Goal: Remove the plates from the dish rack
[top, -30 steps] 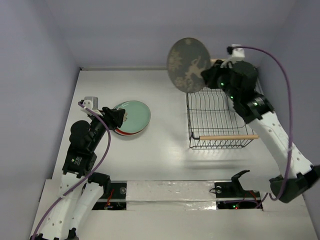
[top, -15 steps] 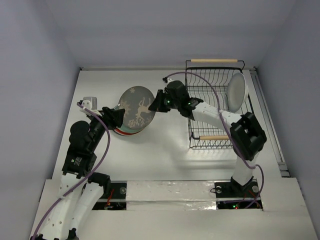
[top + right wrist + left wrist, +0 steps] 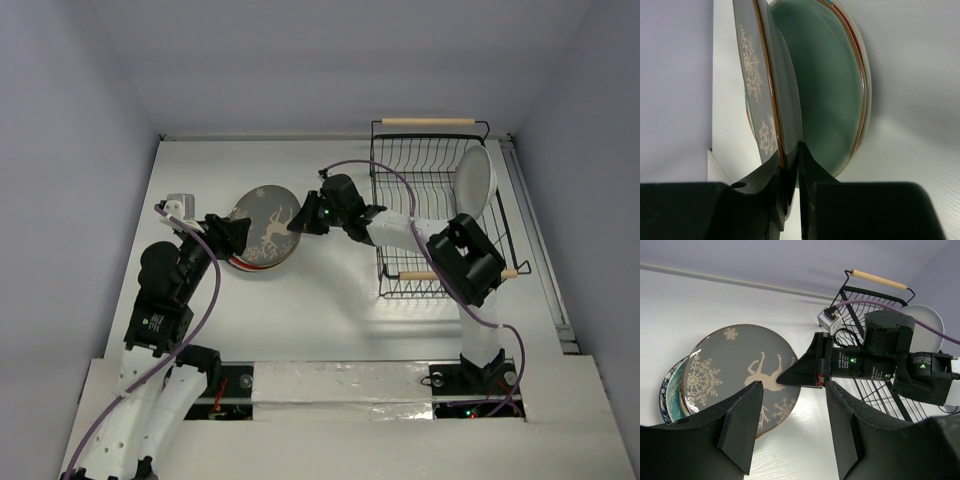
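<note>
My right gripper (image 3: 297, 222) is shut on the rim of a grey-brown plate (image 3: 262, 225) with white snowflakes and a deer. It holds that plate tilted just above a stack of plates (image 3: 246, 264) at the table's left. In the right wrist view the fingers pinch the grey plate (image 3: 757, 75), and the pale green plate (image 3: 825, 85) lies right under it. My left gripper (image 3: 232, 236) stands open at the stack's left side with nothing between its fingers (image 3: 740, 420). The black wire dish rack (image 3: 428, 122) at the right holds one upright white plate (image 3: 474, 183).
A blue-white plate edge (image 3: 664, 390) shows at the bottom of the stack. The right arm (image 3: 455, 255) reaches across the rack's near wooden handle (image 3: 415, 275). Walls close the table on the left, back and right.
My right arm has carried the grey plate from high above the rack leftward to the stack, then tilted it lower over the green plate. The left arm has stayed put.
</note>
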Available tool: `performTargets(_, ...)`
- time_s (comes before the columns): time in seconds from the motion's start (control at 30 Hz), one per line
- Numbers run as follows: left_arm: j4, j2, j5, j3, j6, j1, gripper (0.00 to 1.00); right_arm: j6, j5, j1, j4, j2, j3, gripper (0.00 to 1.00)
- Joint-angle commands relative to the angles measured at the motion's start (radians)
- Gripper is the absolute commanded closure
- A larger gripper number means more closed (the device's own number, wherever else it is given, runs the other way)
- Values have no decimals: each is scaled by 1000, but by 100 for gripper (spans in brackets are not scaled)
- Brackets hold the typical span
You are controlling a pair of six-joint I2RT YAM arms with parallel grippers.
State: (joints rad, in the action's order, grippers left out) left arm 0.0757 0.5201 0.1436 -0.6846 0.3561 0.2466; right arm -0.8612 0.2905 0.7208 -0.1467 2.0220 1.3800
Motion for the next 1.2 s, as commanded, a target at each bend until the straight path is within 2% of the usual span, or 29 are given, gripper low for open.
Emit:
performTargets(0.0, -40, -14, 13, -16, -2, -4, 50, -64, 64, 15, -246, -22, 53, 100)
performTargets(0.1, -40, -17, 13, -16, -2, -4, 50, -81, 67, 16, -266, -9, 44, 99)
performTargets(0.2, -40, -19, 14, -16, -3, -4, 50, -94, 64, 16, -249, 10, 39, 88)
performTargets(0.23, -39, -19, 13, -16, -3, -4, 51, -94, 64, 16, -246, 15, 34, 80)
performTargets(0.33, -39, -17, 13, -16, -3, -4, 50, -84, 59, 16, -211, 21, 30, 67)
performTargets(0.5, -40, -20, 14, -16, -2, -4, 50, -49, 49, 25, -172, 17, 22, 59)
performTargets(0.53, -39, -20, 13, -16, -3, -4, 50, -42, 41, 34, -153, 15, 22, 52)
performTargets(0.73, -39, -22, 13, -16, -3, -4, 51, 51, -55, 55, -22, -29, 30, 33)
performTargets(0.9, -40, -25, 13, -16, -3, -4, 50, 171, -201, 88, 139, -68, 85, 28)
performTargets(1.03, -40, -25, 11, -16, -2, -4, 50, 240, -342, 108, 271, -97, 114, 28)
performTargets(1.17, -40, -26, 13, -16, -3, -4, 51, 319, -421, 117, 375, -121, 146, 29)
